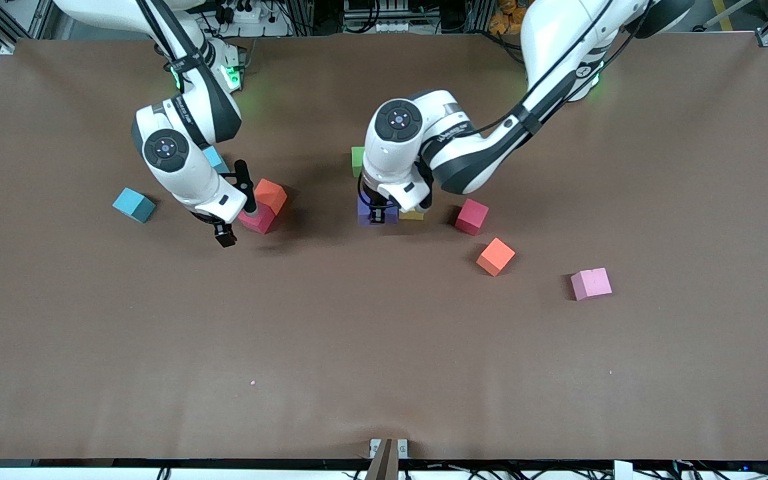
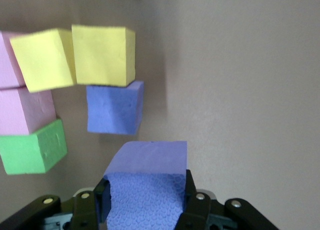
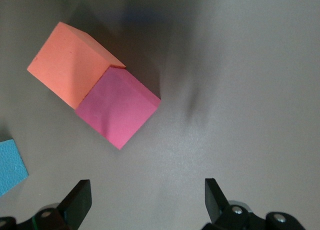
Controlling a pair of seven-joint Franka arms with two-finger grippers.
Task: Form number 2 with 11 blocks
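Left gripper (image 2: 145, 200) is closed on one purple block (image 2: 146, 190), over the started number 2 (image 2: 75, 90) at mid-table. The cluster counts six blocks there: two yellow, two pink, one green (image 2: 34, 147), one purple.

Loose blocks toward the left arm's end from the cluster: one red (image 1: 471, 217), one orange (image 1: 495, 257), one pink (image 1: 591, 284).

Toward the right arm's end: one orange and one red touching, two light-blue cubes (image 1: 134, 205).

Right gripper (image 3: 145, 197), jaws wide and empty, hangs beside that orange-red pair.
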